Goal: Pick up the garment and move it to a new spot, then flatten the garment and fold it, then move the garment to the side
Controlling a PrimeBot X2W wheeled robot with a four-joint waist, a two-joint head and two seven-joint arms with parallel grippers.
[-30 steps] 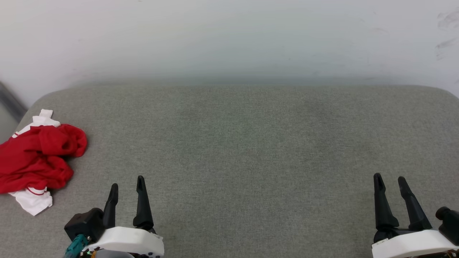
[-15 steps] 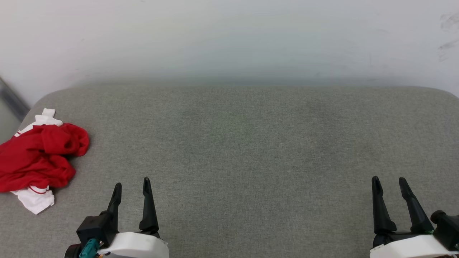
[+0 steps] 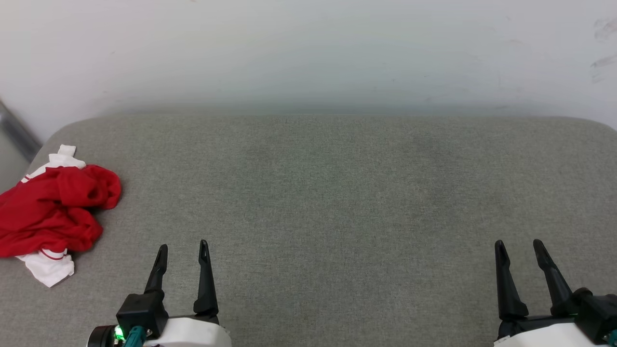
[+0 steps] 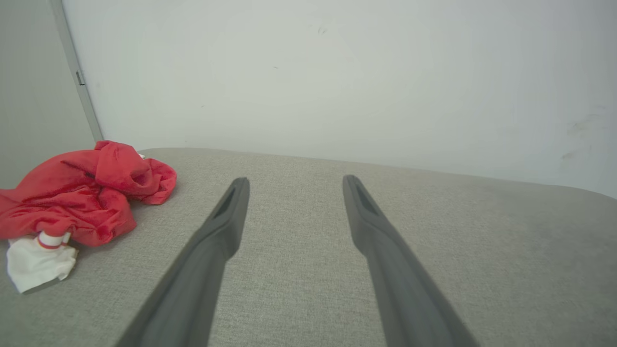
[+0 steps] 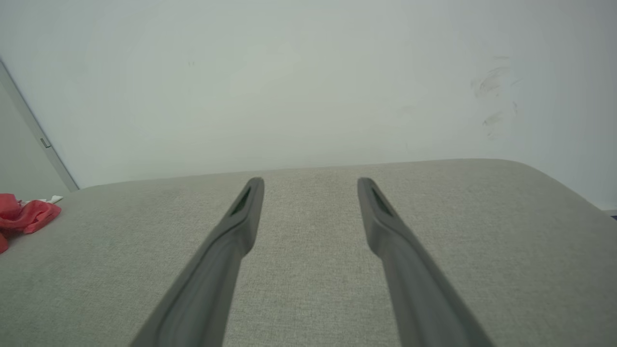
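Note:
The garment lies crumpled in a red heap with white sleeve ends at the far left of the grey cushioned surface; its lettering is hidden. The left wrist view has the garment at its left, and the right wrist view catches a red edge of the garment at far left. My left gripper stands open near the front edge, to the right of the garment and apart from it, fingers empty. At the lower right my right gripper is open too, nothing between its fingers.
A pale wall rises right behind the surface. The surface's rounded left edge runs just beside the garment, with a grey vertical strip on the wall beyond it. Wide bare fabric stretches between and ahead of the grippers.
Both grippers have drawn back slightly toward the bottom edge, and the left one has shifted a little to the right. The garment lies as before.

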